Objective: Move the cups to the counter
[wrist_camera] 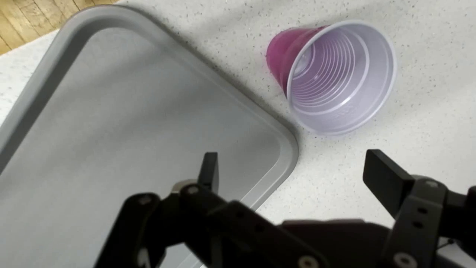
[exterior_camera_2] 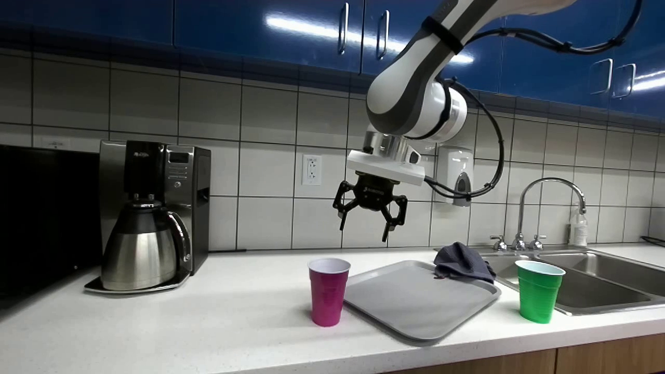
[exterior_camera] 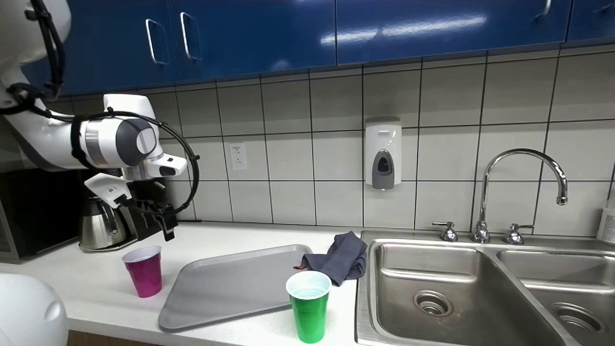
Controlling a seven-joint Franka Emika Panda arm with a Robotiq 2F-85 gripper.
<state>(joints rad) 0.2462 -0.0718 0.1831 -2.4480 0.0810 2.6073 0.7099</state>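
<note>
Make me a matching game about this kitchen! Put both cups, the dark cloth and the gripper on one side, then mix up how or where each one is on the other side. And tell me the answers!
Things:
1. green cup
2. gripper
3. purple cup
4. dark cloth

How or where:
A. open, above the counter
B. bunched up
C. upright, on the coffee pot side of the tray
D. upright, on the sink side of the tray

Right pairs: 1-D, 2-A, 3-C, 4-B

Smooth plastic cups (exterior_camera_2: 328, 298), matt tray (exterior_camera: 235, 283), polished metal faucet (exterior_camera: 485, 190), glossy cabinets (exterior_camera: 259, 33).
</note>
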